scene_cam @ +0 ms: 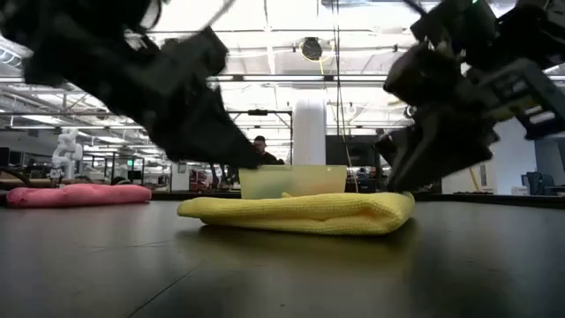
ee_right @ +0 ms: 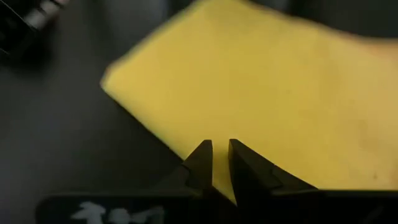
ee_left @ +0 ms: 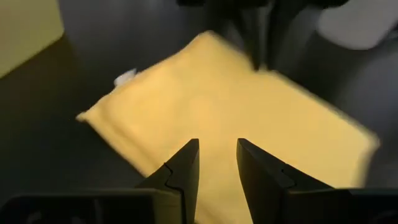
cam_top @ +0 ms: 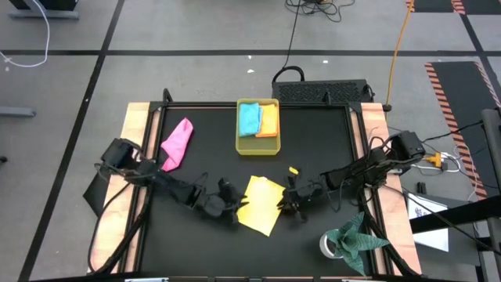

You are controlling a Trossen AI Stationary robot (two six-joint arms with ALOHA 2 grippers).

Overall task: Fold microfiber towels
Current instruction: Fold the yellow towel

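We see the yellow towel [cam_top: 261, 204], folded, lying flat near the front of the dark counter [cam_top: 313, 133]. The left end effector [cam_top: 234, 205] meets its left edge, fingers [ee_left: 186, 171] parted, grasping nothing. The right end effector [cam_top: 286, 202] meets its right edge, fingers [ee_right: 202, 163] narrowly parted over the cloth. Open counter lies behind. Farther back, the pink towel [cam_top: 178, 143] lies left; the tray [cam_top: 257, 146] holds the blue towel [cam_top: 250, 118] and orange towel [cam_top: 269, 120]. We read no writing.
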